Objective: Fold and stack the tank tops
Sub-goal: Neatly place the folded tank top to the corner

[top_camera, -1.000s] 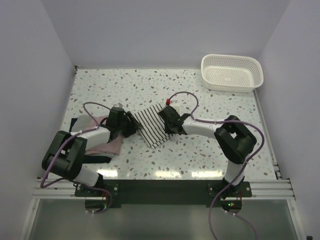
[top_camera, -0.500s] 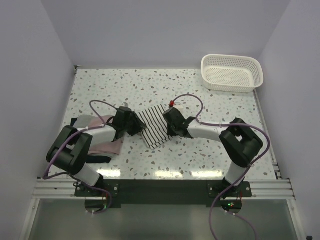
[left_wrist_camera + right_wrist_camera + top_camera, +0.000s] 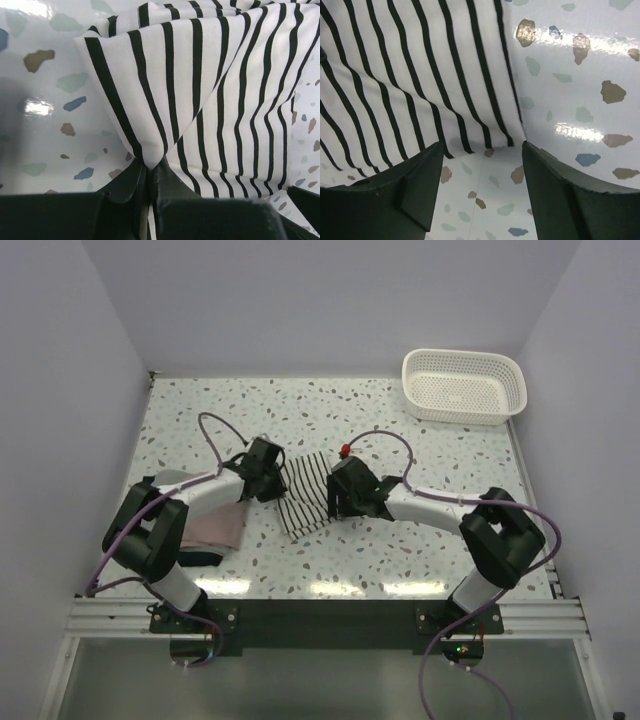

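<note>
Striped tank top (image 3: 303, 495), white with thin black lines, lies bunched near the middle of the speckled tabletop (image 3: 400, 550), between the two grippers. Its stripes run roughly from far to near in the overhead view, and the cloth looks partly folded into a narrow, slanted shape.

The left gripper (image 3: 273, 478) is at the cloth's left edge. In the left wrist view its fingers (image 3: 131, 181) are pressed together on a pinch of the striped tank top (image 3: 210, 100), and the fabric rises from that pinch in a peaked fold, with creases fanning away from it.

The right gripper (image 3: 338, 496) is at the cloth's right edge. Its wrist view shows the fingers (image 3: 420, 185) spread wide and gripping nothing; the hem and one corner of the striped tank top (image 3: 405, 75) lie flat on the tabletop just beyond their tips. Whether the fingertips touch the cloth cannot be told.

To the left, partly under the left arm, lies the pink tank top (image 3: 215, 525), folded flat. The dark tank top (image 3: 200, 558) shows as a thin strip along the pink one's near edge, lying beneath it. Both are just beside the striped one but apart from it.

A white lattice basket (image 3: 470, 412) stands at the far right corner, well apart from the clothes.
</note>
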